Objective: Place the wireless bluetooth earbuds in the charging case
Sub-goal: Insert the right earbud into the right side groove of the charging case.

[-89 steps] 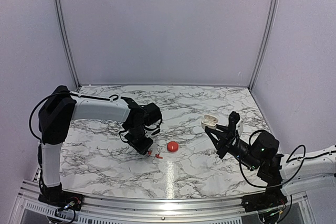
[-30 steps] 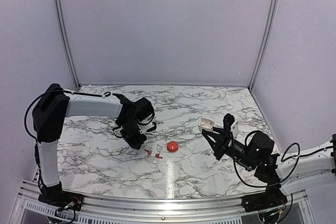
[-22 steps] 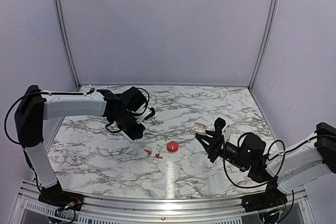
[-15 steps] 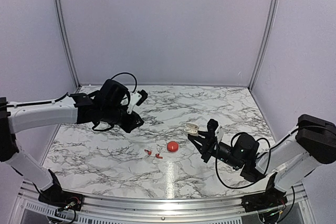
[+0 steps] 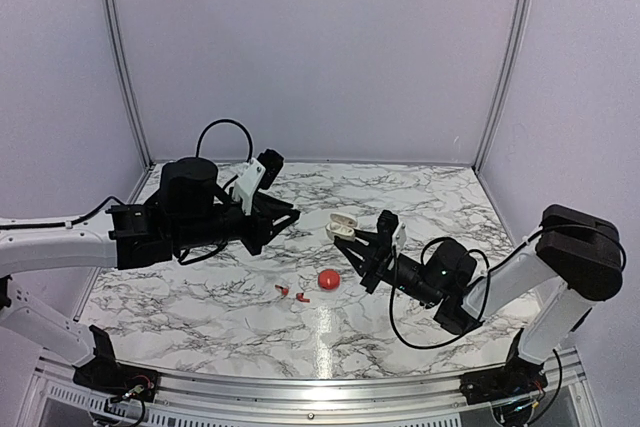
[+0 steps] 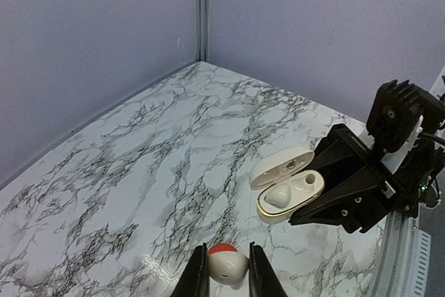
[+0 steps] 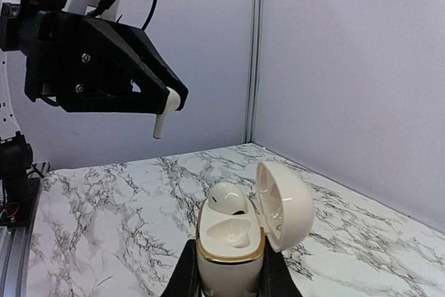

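My right gripper (image 7: 229, 259) is shut on the white charging case (image 7: 229, 269) and holds it upright above the table, lid (image 7: 286, 203) open. One white earbud (image 7: 228, 198) sits in its far socket. The near socket (image 7: 233, 231) is empty. My left gripper (image 6: 227, 255) is shut on a second white earbud (image 6: 228, 269), in the air and apart from the case (image 6: 288, 186). From the right wrist its stem (image 7: 161, 122) hangs below the fingers. In the top view the gripper (image 5: 293, 213) faces the case (image 5: 343, 224). Two tiny red pieces (image 5: 283, 291) (image 5: 301, 297) lie on the table.
A red ball (image 5: 328, 278) lies on the marble table (image 5: 200, 287) right of the tiny red pieces, below and between the two grippers. Lilac walls close the back and both sides. A metal rail (image 5: 300, 387) runs along the near edge.
My left arm rose from the table beside the red pieces and swung up and right toward the middle. My right arm carried the open case left, so the two grippers now face each other.
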### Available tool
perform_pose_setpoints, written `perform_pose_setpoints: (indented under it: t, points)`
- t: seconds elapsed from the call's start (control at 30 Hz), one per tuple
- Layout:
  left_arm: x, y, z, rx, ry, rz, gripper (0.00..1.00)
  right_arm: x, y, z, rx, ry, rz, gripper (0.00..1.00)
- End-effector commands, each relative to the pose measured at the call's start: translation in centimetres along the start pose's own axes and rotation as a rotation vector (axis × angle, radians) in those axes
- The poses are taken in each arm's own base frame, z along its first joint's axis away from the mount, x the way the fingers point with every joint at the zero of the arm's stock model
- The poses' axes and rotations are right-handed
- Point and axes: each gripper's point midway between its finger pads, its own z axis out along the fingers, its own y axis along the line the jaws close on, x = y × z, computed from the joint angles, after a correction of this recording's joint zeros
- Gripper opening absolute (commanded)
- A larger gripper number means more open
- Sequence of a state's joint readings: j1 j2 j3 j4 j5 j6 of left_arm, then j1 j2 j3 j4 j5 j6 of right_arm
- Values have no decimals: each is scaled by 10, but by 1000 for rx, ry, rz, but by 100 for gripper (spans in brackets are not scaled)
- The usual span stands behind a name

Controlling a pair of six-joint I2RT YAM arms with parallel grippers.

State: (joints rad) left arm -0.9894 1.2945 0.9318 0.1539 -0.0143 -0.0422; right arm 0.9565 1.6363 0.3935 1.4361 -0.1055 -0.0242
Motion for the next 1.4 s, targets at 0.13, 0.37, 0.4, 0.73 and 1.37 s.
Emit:
perform_pose_setpoints:
  t: [0.13,0.37,0.4,0.73,1.37]
  points:
    - [-56,-35,-4,50,-204,26,12,-25,9,17,14,-63,-15,0]
    - [-63,-52,3,63,-229,46,12,-35,18,21,17,-87,-10,0]
    - [-63,-54,5,63,-229,48,12,-35,20,22,13,-87,-9,0]
    - [-62,-74,19,112,-220,58,11,-45,17,20,56,-114,27,0]
    - [-57,-74,33,78,-206,91,10,-61,20,21,50,-147,77,0]
